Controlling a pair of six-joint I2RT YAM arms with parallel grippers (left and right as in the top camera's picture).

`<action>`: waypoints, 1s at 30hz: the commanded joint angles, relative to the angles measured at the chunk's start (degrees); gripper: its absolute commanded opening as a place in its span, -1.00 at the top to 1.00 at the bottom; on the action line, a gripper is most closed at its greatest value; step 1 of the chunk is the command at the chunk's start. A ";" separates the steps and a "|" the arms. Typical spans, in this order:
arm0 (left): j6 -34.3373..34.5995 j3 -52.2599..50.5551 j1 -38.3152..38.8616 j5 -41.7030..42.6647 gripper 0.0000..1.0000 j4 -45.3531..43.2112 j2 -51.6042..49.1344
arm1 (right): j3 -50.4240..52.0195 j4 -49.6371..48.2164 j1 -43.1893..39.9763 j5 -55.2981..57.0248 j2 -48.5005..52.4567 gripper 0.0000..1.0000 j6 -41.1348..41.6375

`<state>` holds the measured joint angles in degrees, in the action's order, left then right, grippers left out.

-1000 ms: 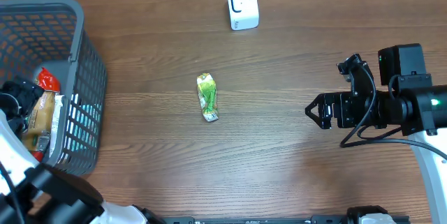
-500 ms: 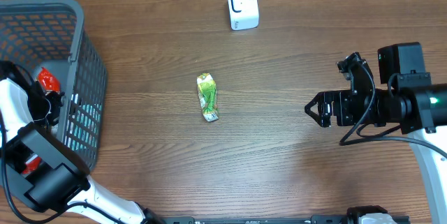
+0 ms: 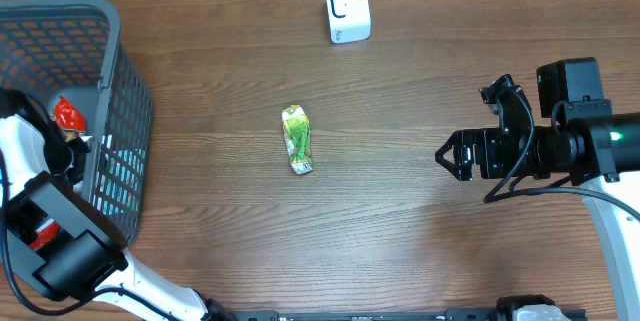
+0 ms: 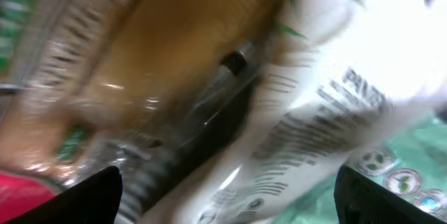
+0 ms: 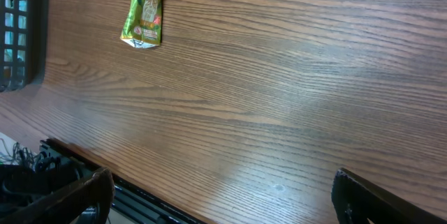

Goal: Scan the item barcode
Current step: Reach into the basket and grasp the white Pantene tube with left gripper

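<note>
A green packet (image 3: 297,139) lies flat near the middle of the table, also seen in the right wrist view (image 5: 142,9). The white scanner (image 3: 347,8) stands at the far edge. My left gripper (image 4: 227,197) is down inside the grey basket (image 3: 120,81), open, its fingers (image 4: 91,196) wide apart over a white printed package (image 4: 328,119) and a tan packet (image 4: 160,49); the view is blurred and I cannot tell whether it touches them. My right gripper (image 3: 450,156) hovers open over bare wood at the right, holding nothing, well right of the green packet.
A red item (image 3: 66,113) lies in the basket beside the left wrist. The basket's tall mesh wall stands between the left gripper and the table. The table's front edge and cables (image 5: 42,172) show under the right gripper.
The left arm has swung over and down into the basket, its wrist now close over the packages. The right arm has barely moved and the green packet has not moved.
</note>
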<state>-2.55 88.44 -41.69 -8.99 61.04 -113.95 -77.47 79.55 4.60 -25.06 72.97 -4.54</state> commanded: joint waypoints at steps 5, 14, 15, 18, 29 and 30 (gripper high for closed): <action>-2.60 -4.85 0.55 1.38 -0.55 -2.89 -2.40 | -1.25 -0.13 0.22 0.63 -0.07 -1.00 -0.46; -2.62 -3.72 0.52 3.34 0.92 -2.34 -2.40 | -1.25 -0.17 0.22 1.03 -0.07 -1.00 -0.46; -2.60 -2.95 0.52 4.22 0.92 -1.64 -2.40 | -1.25 -0.22 0.22 1.03 -0.07 -1.00 -0.46; -2.27 0.76 0.52 4.81 0.92 1.46 -2.40 | -1.25 -0.35 0.22 1.03 -0.07 -1.00 -0.46; 3.61 34.01 2.16 6.84 0.92 20.92 -2.38 | -1.25 -0.52 0.22 1.03 -0.07 -1.00 -0.44; 3.85 37.94 2.75 7.19 0.92 22.53 -2.36 | -1.25 -0.59 0.22 1.03 -0.07 -1.00 -0.44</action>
<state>-0.95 115.96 -40.62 -3.64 80.88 -117.78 -77.47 79.26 4.60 -24.38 72.99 -4.56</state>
